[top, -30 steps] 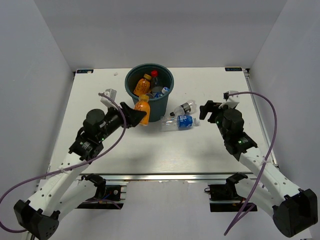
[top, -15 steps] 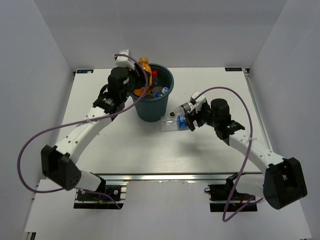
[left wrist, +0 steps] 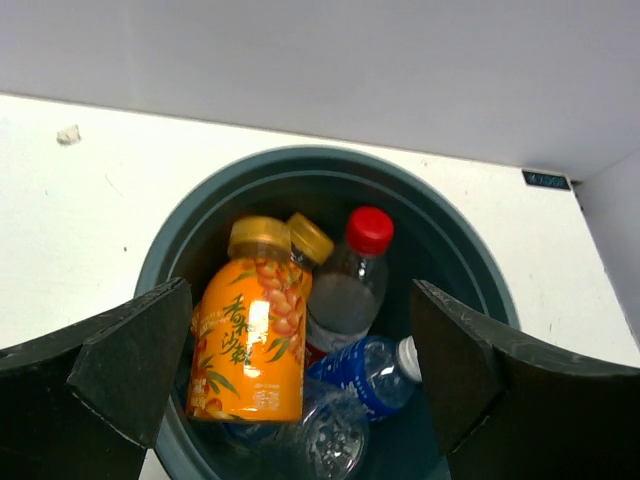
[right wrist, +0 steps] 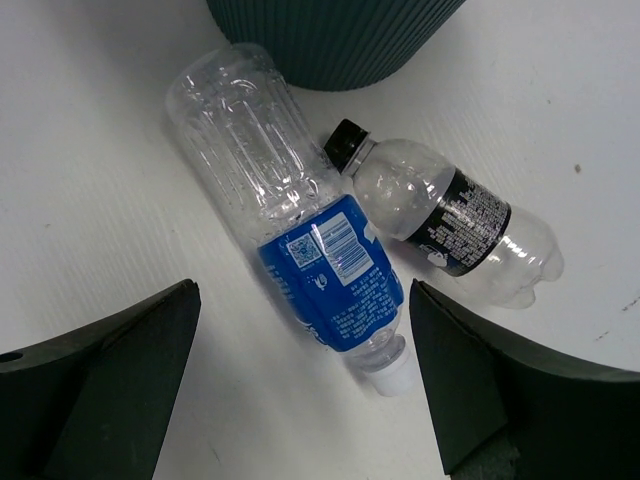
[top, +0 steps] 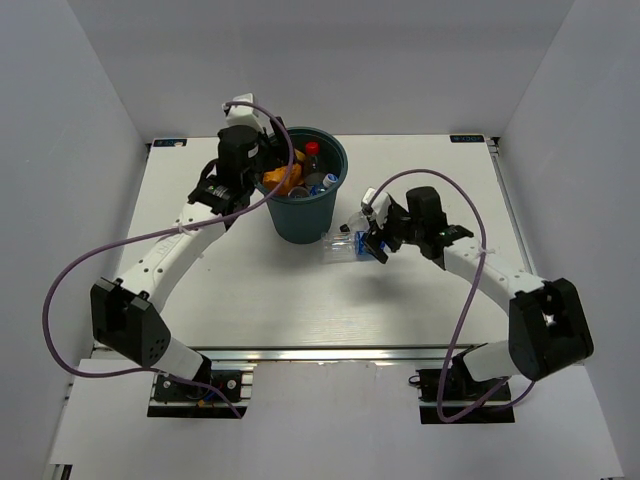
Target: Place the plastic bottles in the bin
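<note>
Around the middle of the counter, beside the bin (right wrist: 330, 40), the right end effector (right wrist: 302, 290) hangs released over the blue-label bottle (right wrist: 300, 230); closing off-centre could send it, or the black-label bottle (right wrist: 450, 215) just beside it, rolling; the left end effector (left wrist: 300, 290) gapes empty above the bin

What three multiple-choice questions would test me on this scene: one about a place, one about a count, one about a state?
1. Where does the blue-label bottle under the right hand lie?
A) on the table beside the bin
B) inside the bin
C) on the floor

2. How many bottles lie outside the bin?
A) none
B) five
C) two

3. How is the left hand above the bin?
A) shut on a bottle
B) open and empty
C) shut on the rim

Answers:
1 A, it lies flat by the bin's base.
2 C, only it and the black-label bottle are outside.
3 B, its jaws stand wide apart, and the orange bottle rests inside the bin.
</note>
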You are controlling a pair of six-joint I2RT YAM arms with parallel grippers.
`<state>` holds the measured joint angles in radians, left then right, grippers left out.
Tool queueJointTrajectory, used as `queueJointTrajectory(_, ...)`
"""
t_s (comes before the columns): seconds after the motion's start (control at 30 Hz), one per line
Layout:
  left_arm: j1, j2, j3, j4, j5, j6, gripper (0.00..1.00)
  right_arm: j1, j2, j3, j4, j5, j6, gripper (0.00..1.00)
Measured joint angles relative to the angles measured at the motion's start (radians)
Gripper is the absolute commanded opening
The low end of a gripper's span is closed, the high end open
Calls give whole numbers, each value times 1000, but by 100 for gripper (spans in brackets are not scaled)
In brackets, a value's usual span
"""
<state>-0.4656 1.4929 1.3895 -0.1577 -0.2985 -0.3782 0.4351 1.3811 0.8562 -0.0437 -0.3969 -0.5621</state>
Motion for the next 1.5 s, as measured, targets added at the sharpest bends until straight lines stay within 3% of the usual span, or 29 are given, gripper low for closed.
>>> queueJointTrajectory(0.3, 50, -39, 24, -3, -32, 0, 98, 28, 135, 80, -37, 42, -10, 89)
queueJointTrajectory(0.53, 193, -277, -241, 3, -47, -89, 98, 110, 229, 80, -23, 175, -15, 89)
queueJointTrajectory(0.67, 235, -404, -414, 5, -103, -148, 98, 143, 266, 80, 16, 262, -16, 80)
queueJointTrajectory(0.83, 235, -467, -556, -22, -144, -208, 98, 175, 310, 80, 16, 315, -7, 77)
queueJointTrajectory(1.03, 235, -468, -616, -50, -184, -254, 98, 222, 315, 76, 13, 350, 15, 51)
queueJointTrajectory(1.23, 235, -477, -617, -51, -208, -270, 98, 270, 153, 18, -38, 310, 35, 50)
queueJointTrajectory(1.5, 235, -483, -625, -45, -214, -277, 98, 310, -234, 26, -1, 124, 37, 59)
